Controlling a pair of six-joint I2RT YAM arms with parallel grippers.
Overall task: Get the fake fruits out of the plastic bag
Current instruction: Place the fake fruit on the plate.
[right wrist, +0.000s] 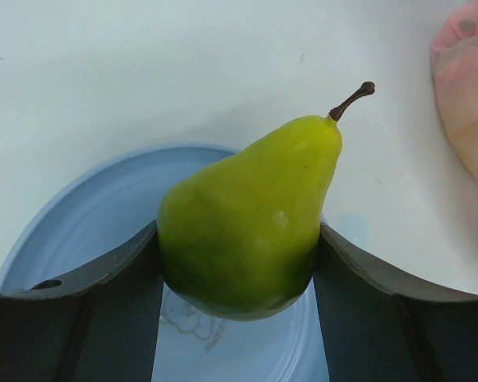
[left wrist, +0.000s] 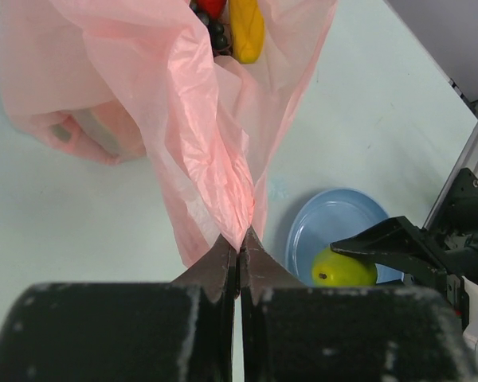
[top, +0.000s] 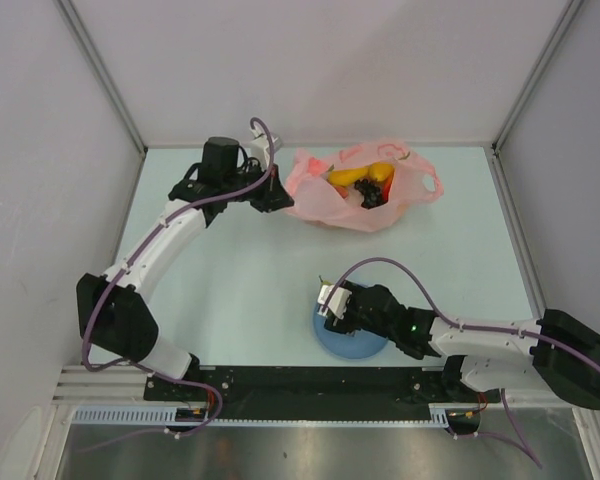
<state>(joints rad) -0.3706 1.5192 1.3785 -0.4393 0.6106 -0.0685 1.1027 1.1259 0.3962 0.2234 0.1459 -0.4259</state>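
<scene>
Left gripper [left wrist: 240,243] pinches soft, slippery plastic bag [left wrist: 207,135] rim, far side of table [top: 230,280]; fake fruits [top: 365,180] inside. Right gripper [right wrist: 237,255] clamps pear [right wrist: 247,199] over blue plate [right wrist: 80,223]. Pear likely light, rigid, glossy; hold round belly.

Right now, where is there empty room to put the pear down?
The blue plate right under the pear is bare. The table is also bare between plate and pink bag, and right of the bag. It is crowded at the bag's left edge, where the left gripper pinches it.
</scene>
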